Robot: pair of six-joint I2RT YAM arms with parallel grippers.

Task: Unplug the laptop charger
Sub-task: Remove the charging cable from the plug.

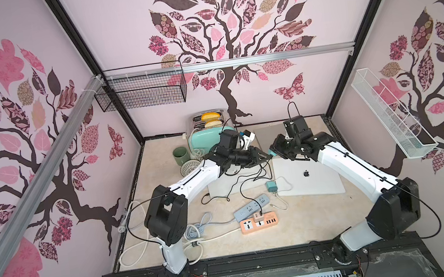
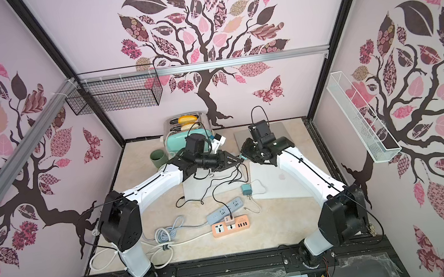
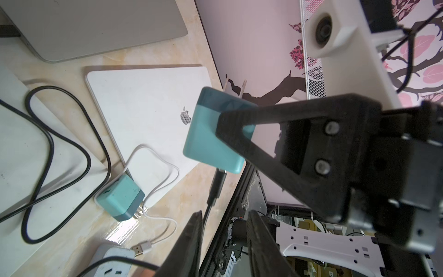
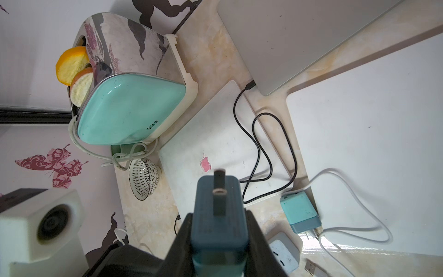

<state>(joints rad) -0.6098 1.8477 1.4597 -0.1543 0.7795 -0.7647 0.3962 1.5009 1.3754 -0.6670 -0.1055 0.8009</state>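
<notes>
Right now, with a top view as your dial around the meeting grippers, a toaster (image 1: 206,141) is standing at ten o'clock. A white laptop (image 1: 315,179) is lying at five with a second teal adapter (image 1: 272,187) beside it, and a blue-grey power strip (image 1: 250,206) and an orange power strip (image 1: 258,222) are sitting at six among loose cables. Your right gripper (image 1: 274,150) is clamping the teal charger (image 3: 213,134) in the air, its prongs bare. Your left gripper (image 3: 225,213) is hovering at the charger's nine o'clock with jaws parted, the black cable (image 3: 217,184) hanging from the charger between them.
</notes>
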